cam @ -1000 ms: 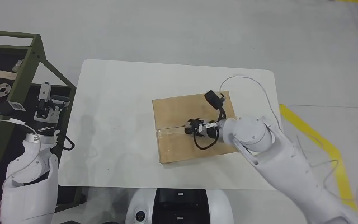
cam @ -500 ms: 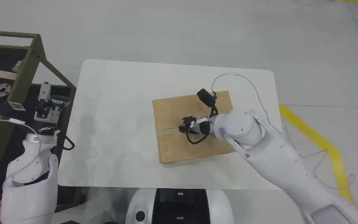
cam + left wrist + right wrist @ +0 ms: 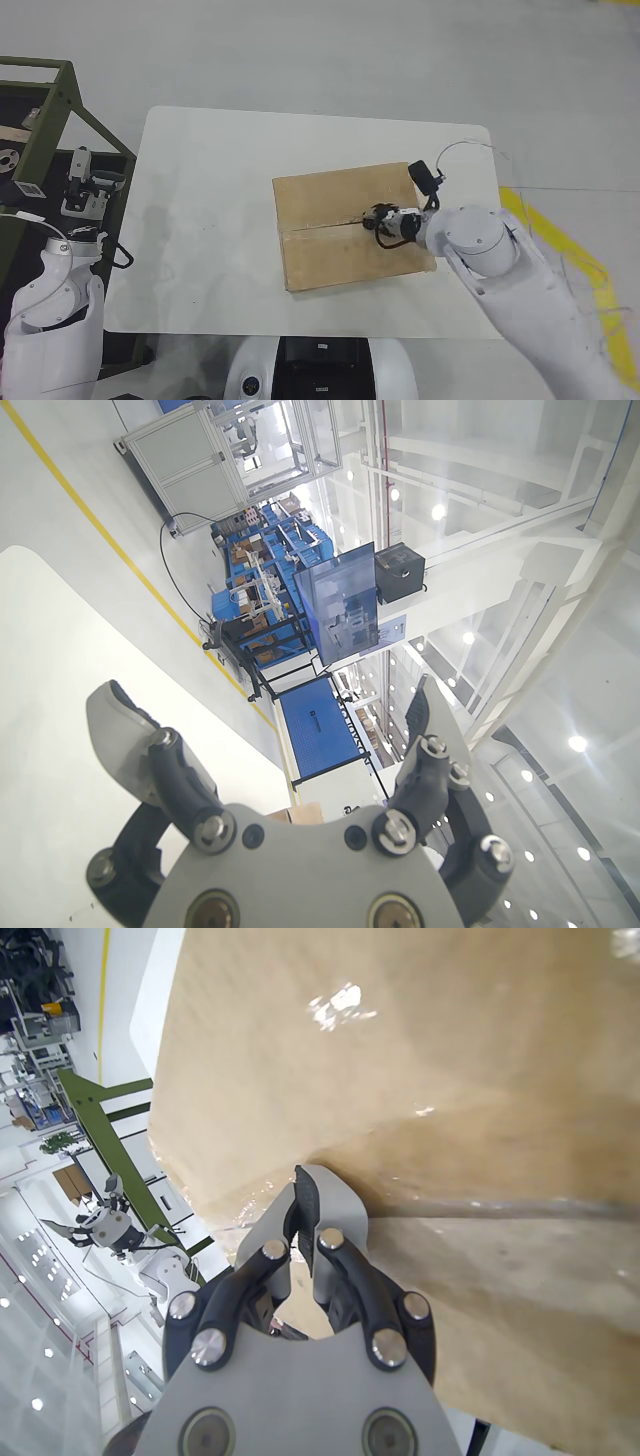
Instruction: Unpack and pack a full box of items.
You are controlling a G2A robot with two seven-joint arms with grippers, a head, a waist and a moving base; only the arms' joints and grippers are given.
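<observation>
Box: plain brown cardboard, flaps closed, sitting flat on the white table, right of the table's centre and nearer the robot's edge than the far one. It is turned a little out of square with the table edges. The centre seam runs across the top, side to side as the robot sees it. In the right wrist view it shows as a shallow crease with glossy patches along it, which look like clear tape, can't confirm.

Right gripper: over the box top, about the middle of the seam, with the forearm lying across the right half of the lid. Fingers are pinched together, pads meeting at the tips. The tips sit right at the crease and look to be touching the cardboard. Whether anything thin is caught between the pads, can't tell.

Left gripper: off the table's left side, well apart from the box, pointing up and away from the tabletop. Its jaws are spread wide and hold nothing.

A green-framed cart stands just beside the table's left edge, with small parts on its dark shelf.
</observation>
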